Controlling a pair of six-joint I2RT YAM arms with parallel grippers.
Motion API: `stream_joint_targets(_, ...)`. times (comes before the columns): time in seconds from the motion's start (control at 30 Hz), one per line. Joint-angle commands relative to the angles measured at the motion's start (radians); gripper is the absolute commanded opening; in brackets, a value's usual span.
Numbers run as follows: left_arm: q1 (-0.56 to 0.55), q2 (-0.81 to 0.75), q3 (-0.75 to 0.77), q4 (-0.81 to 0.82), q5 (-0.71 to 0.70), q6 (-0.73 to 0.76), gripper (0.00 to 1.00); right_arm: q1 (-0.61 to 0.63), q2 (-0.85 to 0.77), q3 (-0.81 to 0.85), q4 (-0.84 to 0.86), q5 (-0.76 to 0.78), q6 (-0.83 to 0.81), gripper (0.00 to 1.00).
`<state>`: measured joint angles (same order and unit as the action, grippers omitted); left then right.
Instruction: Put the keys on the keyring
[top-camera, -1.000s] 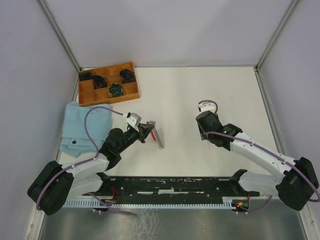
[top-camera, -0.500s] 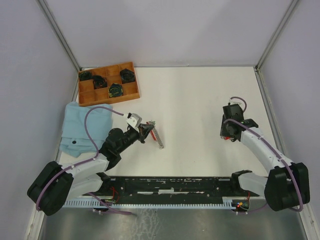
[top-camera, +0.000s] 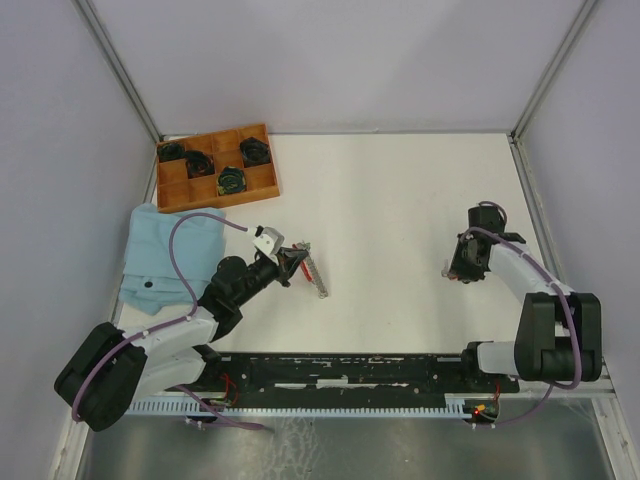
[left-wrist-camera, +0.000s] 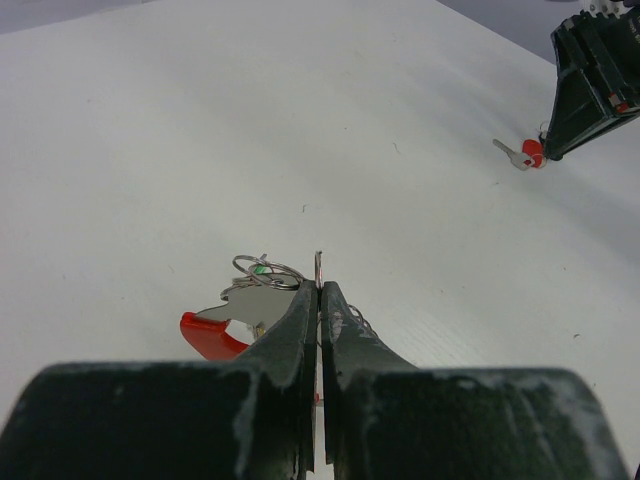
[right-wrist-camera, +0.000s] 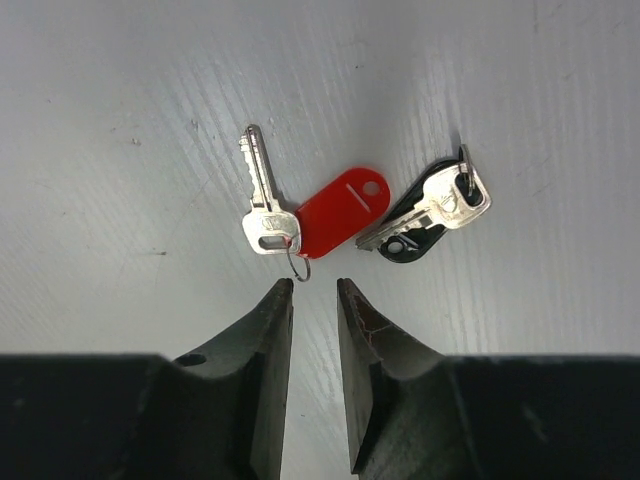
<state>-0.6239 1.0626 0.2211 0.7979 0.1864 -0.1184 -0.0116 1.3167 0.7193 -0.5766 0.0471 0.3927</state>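
Observation:
My left gripper (left-wrist-camera: 319, 290) is shut on the keyring (left-wrist-camera: 318, 262), pinching its thin metal ring edge-on well above the table. The red loop strap (left-wrist-camera: 207, 336) and wire rings (left-wrist-camera: 262, 270) lie to its left. In the top view the left gripper (top-camera: 297, 262) is left of centre, with the silver chain (top-camera: 318, 277) trailing beside it. My right gripper (right-wrist-camera: 314, 287) is open with a narrow gap, empty, just short of a silver key (right-wrist-camera: 262, 205) with a red tag (right-wrist-camera: 343, 212). A second key bunch with a black head (right-wrist-camera: 432, 208) lies to the right. The right gripper (top-camera: 460, 272) is at the table's right.
A wooden tray (top-camera: 262, 184) with dark round coils stands at the back left. A light blue cloth (top-camera: 165, 255) lies on the left, beside the left arm. The right side wall is close to the right arm.
The right arm has moved a little further to the right and lowered its gripper over the red-tagged key. The left arm and keyring have not moved.

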Motion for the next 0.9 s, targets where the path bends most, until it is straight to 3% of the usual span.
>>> stream_joint_targets(0.0, 0.003, -0.018, 0.009, 0.049, 0.012, 0.039, 0.03, -0.009, 0.040, 0.027, 0.027, -0.061, -0.020, 0.32)
stream_joint_targets(0.57, 0.003, -0.015, 0.007, 0.054, 0.020, 0.038, 0.03, -0.014, 0.123, 0.080, 0.015, -0.061, -0.044, 0.23)
stream_joint_targets(0.87, 0.003, -0.019, 0.006, 0.054, 0.021, 0.037, 0.03, -0.009, 0.080, 0.069, 0.012, -0.077, -0.058, 0.01)
